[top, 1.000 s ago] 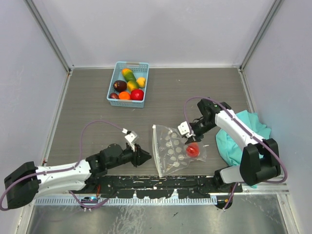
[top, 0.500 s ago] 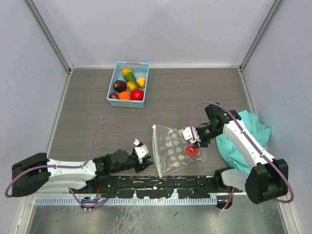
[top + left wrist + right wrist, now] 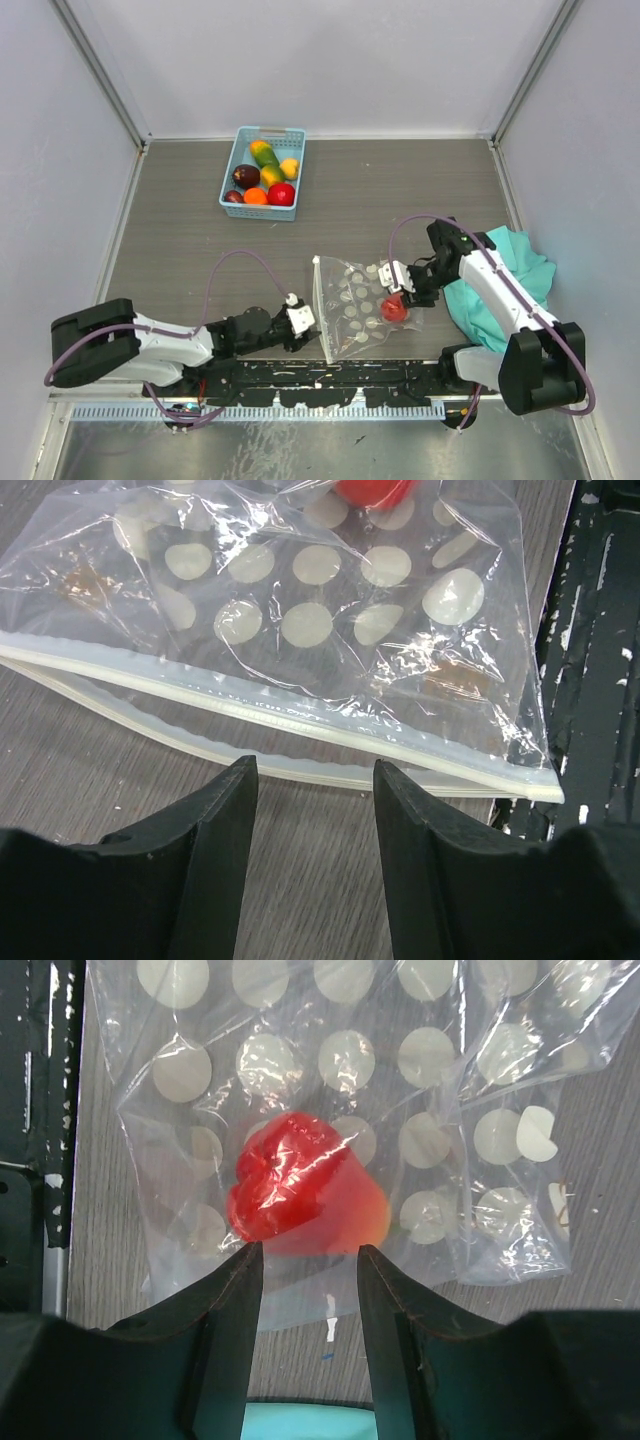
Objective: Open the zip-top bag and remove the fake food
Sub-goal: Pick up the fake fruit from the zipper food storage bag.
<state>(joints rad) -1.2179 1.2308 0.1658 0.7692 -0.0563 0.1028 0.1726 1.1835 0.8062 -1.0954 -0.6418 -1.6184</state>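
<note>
Left gripper (image 3: pixel 313 770): jaws apart, empty, facing zip edge of dotted zip-top bag (image 3: pixel 300 630) on tabletop (image 3: pixel 350 200). Right gripper (image 3: pixel 305 1255): jaws apart, empty, tips just beside bagged red fake food (image 3: pixel 300 1195).

The left wrist view's top edge cuts off most of the red fake food (image 3: pixel 372 488) and the far part of the zip-top bag (image 3: pixel 300 600). In the right wrist view, only a sliver of teal cloth (image 3: pixel 310 1426) shows at the bottom edge.

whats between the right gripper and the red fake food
Only the clear dotted film of the zip-top bag: the right wrist view shows the red fake food inside it, just ahead of the open right gripper.
</note>
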